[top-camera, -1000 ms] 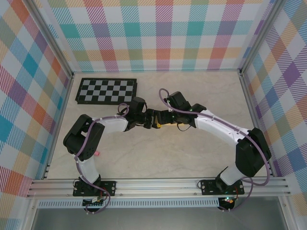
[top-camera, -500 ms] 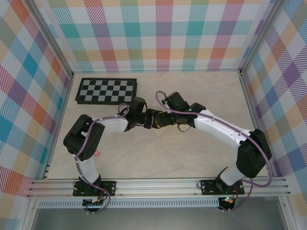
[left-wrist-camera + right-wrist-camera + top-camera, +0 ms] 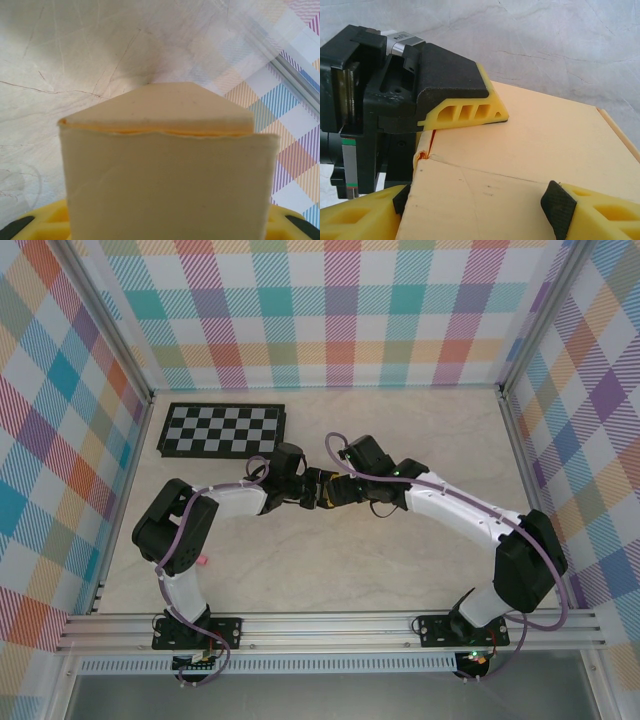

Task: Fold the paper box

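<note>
Matt yellow-orange card, smooth on its faces and rough along one frayed fold: the paper box (image 3: 545, 145). The fingers (image 3: 465, 112) of the left gripper (image 3: 167, 227) and right gripper (image 3: 480, 202) are dull yellow moulded plastic with open ribbed cells, tipped with matt black, rubbery-looking pads (image 3: 559, 206). The tabletop (image 3: 330, 560) has a pale, veined, stone-like finish with a low sheen. The arm shells (image 3: 450, 505) are glossy white plastic over matt black joints, trailed by smooth purple cables (image 3: 545, 570). The frame rails (image 3: 330, 630) are brushed, silvery metal. The checkerboard (image 3: 222, 430) is a flat matt print. The plaid walls (image 3: 340, 310) look matt; cloth or paper, impossible to tell.
</note>
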### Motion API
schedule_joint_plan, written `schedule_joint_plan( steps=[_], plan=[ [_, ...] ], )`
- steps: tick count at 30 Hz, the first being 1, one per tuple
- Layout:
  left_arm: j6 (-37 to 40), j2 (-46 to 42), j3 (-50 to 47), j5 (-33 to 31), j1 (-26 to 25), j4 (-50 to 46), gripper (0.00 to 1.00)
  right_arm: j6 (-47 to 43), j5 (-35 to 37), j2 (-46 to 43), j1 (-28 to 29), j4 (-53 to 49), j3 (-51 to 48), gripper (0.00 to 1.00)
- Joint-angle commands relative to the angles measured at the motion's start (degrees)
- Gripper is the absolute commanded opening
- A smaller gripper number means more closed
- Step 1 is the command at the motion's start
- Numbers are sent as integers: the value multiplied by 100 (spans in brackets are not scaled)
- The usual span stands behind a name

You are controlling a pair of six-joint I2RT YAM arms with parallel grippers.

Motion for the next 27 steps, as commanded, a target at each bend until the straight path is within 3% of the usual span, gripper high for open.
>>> schedule_joint_plan(
  steps=[1,6,21,24,27],
  plan=[
    [-112,144,-143,-242,-23,-395,26,16,53,-6,44,-426,-93,75],
    [-97,146,-143,-238,-25,-353,26,-281,209,-140,-141,-811,234,79],
    [-1,249,-44,-133,-25,-200,24,370,-2151,-1186,-2396,-652,-306,88],
    [10,234,-45,-131,-25,-201,24,701,-2868,-1150,-3009,-617,-363,87],
    [26,222,-24,-141,-25,-214,24,968,-3242,-872,-3180,-593,-375,83]
  ],
)
